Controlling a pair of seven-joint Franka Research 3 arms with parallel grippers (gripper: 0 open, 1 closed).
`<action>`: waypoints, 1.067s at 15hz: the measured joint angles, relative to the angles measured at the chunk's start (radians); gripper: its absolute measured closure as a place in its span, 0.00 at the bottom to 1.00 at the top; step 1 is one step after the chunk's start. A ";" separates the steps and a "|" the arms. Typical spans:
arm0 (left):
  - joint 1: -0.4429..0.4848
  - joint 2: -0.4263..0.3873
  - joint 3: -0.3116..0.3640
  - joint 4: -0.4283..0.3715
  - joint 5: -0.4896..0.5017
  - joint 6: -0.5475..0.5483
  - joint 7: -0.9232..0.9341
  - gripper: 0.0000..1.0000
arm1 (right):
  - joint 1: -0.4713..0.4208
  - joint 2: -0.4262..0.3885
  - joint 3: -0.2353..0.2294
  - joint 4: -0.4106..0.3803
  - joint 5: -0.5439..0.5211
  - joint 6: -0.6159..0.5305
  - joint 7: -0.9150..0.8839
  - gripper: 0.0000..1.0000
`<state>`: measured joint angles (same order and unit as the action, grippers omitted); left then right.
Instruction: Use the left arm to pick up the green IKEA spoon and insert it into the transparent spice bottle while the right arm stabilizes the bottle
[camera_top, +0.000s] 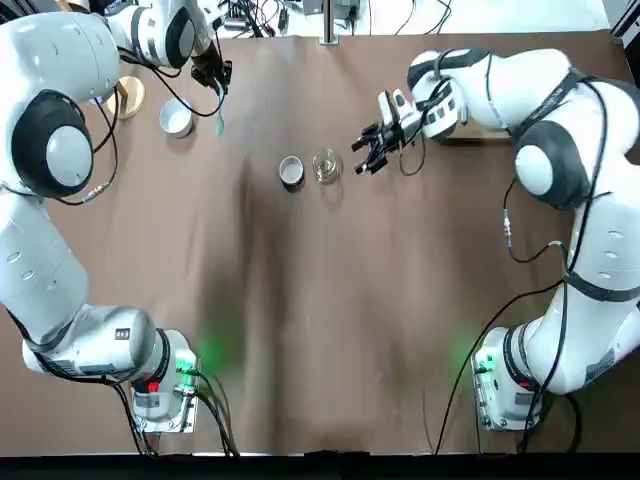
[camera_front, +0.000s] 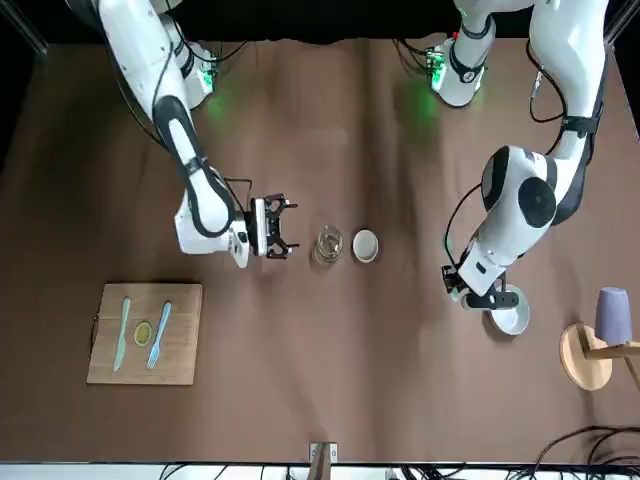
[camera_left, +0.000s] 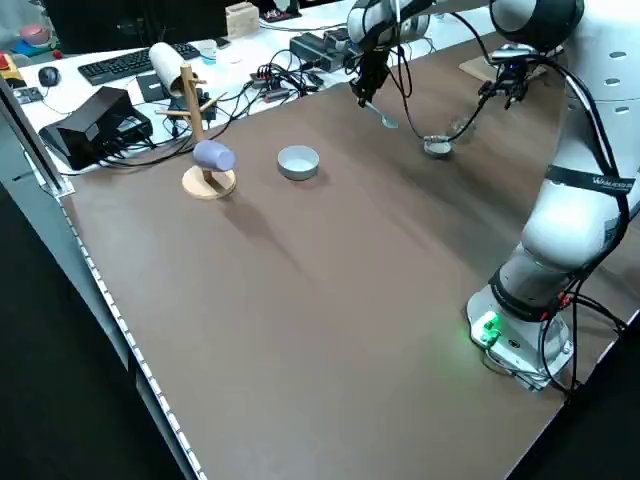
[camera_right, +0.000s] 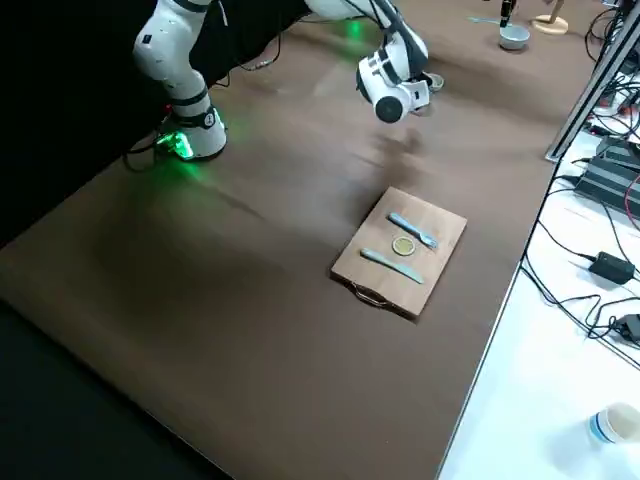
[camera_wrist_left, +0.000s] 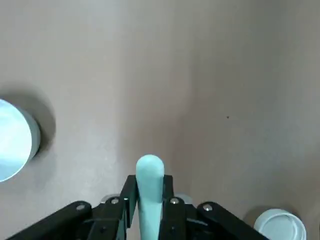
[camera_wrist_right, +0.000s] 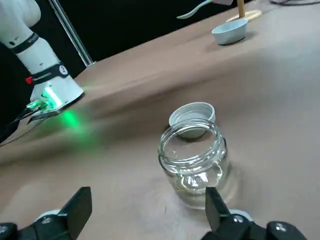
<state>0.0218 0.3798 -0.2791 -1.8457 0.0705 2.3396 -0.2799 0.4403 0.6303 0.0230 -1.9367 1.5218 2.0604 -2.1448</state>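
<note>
The green IKEA spoon (camera_top: 219, 118) hangs above the table at the far left, its handle clamped in my left gripper (camera_top: 216, 80), which is shut on it; the left wrist view shows the spoon (camera_wrist_left: 149, 192) pinched between the fingers. The transparent spice bottle (camera_top: 326, 165) stands upright and uncapped at the table's middle. My right gripper (camera_top: 366, 155) is open just to the right of the bottle, and its two fingers (camera_wrist_right: 80, 207) sit short of the bottle (camera_wrist_right: 194, 160), not touching it.
A grey round lid (camera_top: 291, 171) lies directly left of the bottle. A small white bowl (camera_top: 177, 118) sits under the left gripper, beside a wooden mug stand (camera_front: 590, 350). A wooden board (camera_front: 145, 333) with a pale knife and fork lies at the right arm's far side.
</note>
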 joint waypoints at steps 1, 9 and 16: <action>-0.001 0.007 -0.006 0.006 0.003 0.000 0.010 0.75 | 0.015 0.027 0.000 0.000 0.056 0.005 -0.053 0.00; -0.008 0.042 -0.045 0.059 0.005 0.000 0.062 0.75 | 0.026 0.070 -0.008 0.018 0.112 0.104 -0.119 0.00; 0.008 0.044 -0.096 0.128 -0.049 -0.007 0.243 0.75 | 0.062 0.101 -0.006 0.091 0.113 0.129 -0.188 0.00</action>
<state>0.0295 0.4242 -0.3754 -1.7181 0.0211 2.3329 -0.0369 0.5024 0.7309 0.0170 -1.8462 1.6351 2.1895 -2.3325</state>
